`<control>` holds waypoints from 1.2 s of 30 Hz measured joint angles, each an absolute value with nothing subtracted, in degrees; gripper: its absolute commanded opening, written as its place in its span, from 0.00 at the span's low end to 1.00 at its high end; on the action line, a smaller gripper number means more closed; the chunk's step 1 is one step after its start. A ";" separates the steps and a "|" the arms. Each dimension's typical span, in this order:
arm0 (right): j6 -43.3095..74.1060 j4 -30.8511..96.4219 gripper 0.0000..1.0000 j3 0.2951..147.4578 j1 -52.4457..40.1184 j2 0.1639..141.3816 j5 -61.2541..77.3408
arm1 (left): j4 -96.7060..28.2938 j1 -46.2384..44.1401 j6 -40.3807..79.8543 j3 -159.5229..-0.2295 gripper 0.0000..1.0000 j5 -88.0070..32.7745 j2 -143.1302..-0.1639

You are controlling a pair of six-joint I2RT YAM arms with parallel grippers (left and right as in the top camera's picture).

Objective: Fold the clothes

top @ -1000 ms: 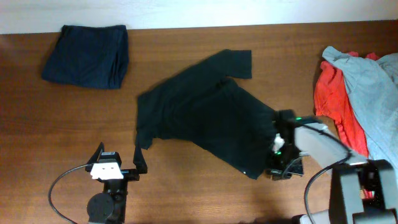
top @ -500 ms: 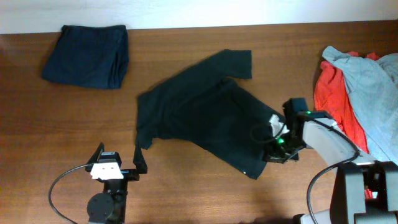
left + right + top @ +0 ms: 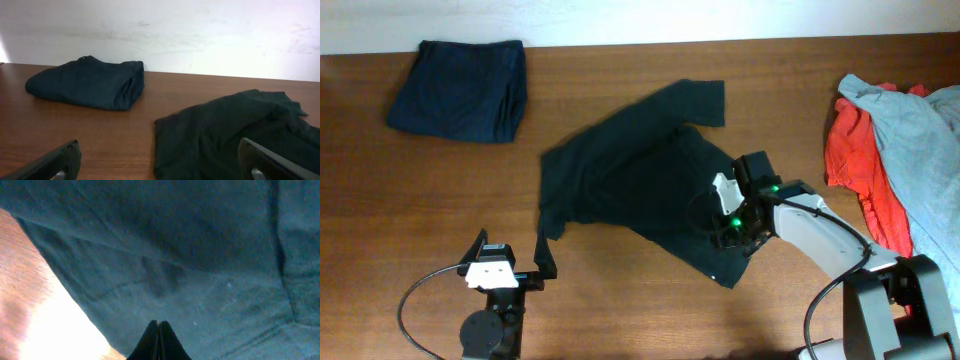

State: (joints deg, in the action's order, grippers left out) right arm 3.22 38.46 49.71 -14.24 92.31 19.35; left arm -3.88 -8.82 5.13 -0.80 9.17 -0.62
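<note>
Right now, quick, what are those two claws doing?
Left gripper: open, holding nothing.
Right gripper: closed, empty as far as seen, over the black T-shirt.

Four garments on a wooden table [image 3: 410, 220], with one black T-shirt spread open at the centre.

We see the black T-shirt [image 3: 640, 185] lying unfolded, rumpled and askew, one short sleeve pointing toward the far edge. A navy garment [image 3: 460, 90] sits folded into a neat rectangle at the far left, well apart from it. At the right edge a red garment [image 3: 848, 160] lies heaped, with a pale grey-blue garment [image 3: 920, 130] draped partly over it. We think both are unfolded.
</note>
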 measured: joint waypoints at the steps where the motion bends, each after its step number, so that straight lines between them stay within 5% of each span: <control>1: 3.22 38.33 0.04 49.71 -14.41 92.36 19.33 | -3.88 -8.82 5.13 -0.80 1.00 9.17 -0.62; 12: 4.47 39.35 0.04 51.83 -14.98 100.16 19.86 | -3.88 -8.82 5.13 -0.80 0.99 9.17 -0.62; 24: 14.66 59.61 0.05 51.77 -7.94 103.83 19.27 | -3.88 -8.82 5.13 -0.80 0.99 9.17 -0.62; 36: 17.85 60.53 0.05 51.57 -5.98 103.83 16.80 | -3.88 -8.82 5.13 -0.80 0.99 9.17 -0.62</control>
State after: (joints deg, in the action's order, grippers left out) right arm 17.85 60.53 51.57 -5.98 103.83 16.80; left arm -3.88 -8.82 5.13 -0.80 9.17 -0.62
